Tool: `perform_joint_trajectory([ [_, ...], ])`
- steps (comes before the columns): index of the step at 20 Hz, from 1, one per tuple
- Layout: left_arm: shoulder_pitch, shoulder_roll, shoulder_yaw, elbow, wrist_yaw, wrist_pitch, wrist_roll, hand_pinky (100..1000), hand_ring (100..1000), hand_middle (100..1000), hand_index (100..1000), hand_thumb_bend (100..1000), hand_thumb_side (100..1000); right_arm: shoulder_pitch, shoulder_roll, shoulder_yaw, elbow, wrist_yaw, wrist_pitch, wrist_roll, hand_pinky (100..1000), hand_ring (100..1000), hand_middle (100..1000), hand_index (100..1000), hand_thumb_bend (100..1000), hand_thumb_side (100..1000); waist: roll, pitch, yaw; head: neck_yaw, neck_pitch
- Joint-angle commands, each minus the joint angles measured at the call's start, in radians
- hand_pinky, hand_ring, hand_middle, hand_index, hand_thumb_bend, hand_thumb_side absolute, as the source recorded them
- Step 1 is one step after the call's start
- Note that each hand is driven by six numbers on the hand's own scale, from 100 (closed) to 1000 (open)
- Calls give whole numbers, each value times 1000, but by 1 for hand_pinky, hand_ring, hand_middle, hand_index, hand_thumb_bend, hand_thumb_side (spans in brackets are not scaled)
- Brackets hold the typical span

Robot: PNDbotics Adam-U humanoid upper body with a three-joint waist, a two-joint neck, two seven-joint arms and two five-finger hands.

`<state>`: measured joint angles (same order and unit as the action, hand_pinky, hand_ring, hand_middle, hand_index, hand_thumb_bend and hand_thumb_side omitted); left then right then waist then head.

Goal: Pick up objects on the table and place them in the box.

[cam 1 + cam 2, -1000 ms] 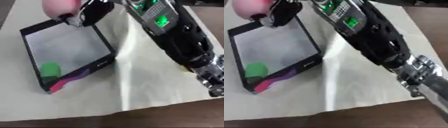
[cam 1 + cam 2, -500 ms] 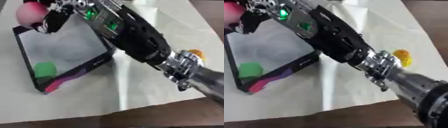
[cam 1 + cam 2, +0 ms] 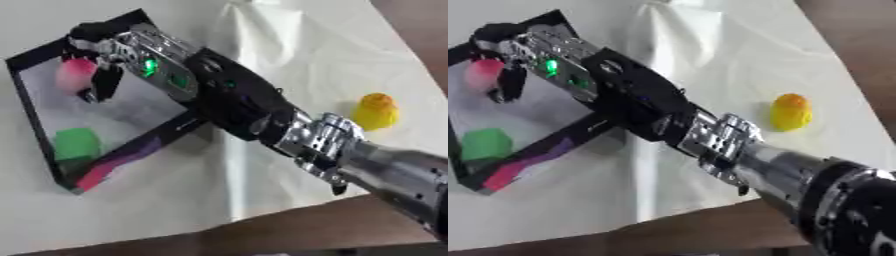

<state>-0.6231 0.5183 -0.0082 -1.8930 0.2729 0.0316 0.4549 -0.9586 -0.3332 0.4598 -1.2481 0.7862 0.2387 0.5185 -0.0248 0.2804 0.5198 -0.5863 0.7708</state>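
Near edge: brown table (image 3: 262,235) shows below the white cloth (image 3: 289,50) that covers most of the surface.

Right arm comes in from the lower right, silver wrist joint over the cloth, black forearm crossing the box's near-right wall.

Yellow object (image 3: 377,111) sits on the cloth right of the arm, well apart from the box and from the hand.

Box (image 3: 131,145): shallow, black walls, pale floor, a pink-purple patch on its near wall. Green block (image 3: 77,144) lies inside, in the near-left corner.

Right hand (image 3: 118,47) is over the far part of the box, green light lit on its back. Fingers (image 3: 103,82) hang downward, curled. Pink ball (image 3: 76,73) is just left of them, touching or nearly so, over the box's far-left area. Cannot tell whether the fingers grasp the ball or have let go; cannot tell either whether it rests on the box floor.

Left hand shows in neither view.
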Motion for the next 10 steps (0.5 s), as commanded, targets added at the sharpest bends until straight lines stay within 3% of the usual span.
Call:
perform_joint_trajectory([
  [1,-4,30,14,-5,4,1,5,723,596,781,837,417,489,-24,8,-27,26,29,-53,-24,880,833,789,888,447,374,15,-1,-3,7,-4],
  [7,5,34,16,-1,2,0,7,723,596,780,838,420,486,-36,-9,-70,38,33,-146,-66,908,864,823,910,451,385,19,-7,-16,22,-2],
  [10,24,47,26,1,-5,-3,15,723,597,780,838,423,484,-64,-67,-132,-27,-7,-169,-111,910,855,816,906,400,307,19,-21,-41,52,-1],
])
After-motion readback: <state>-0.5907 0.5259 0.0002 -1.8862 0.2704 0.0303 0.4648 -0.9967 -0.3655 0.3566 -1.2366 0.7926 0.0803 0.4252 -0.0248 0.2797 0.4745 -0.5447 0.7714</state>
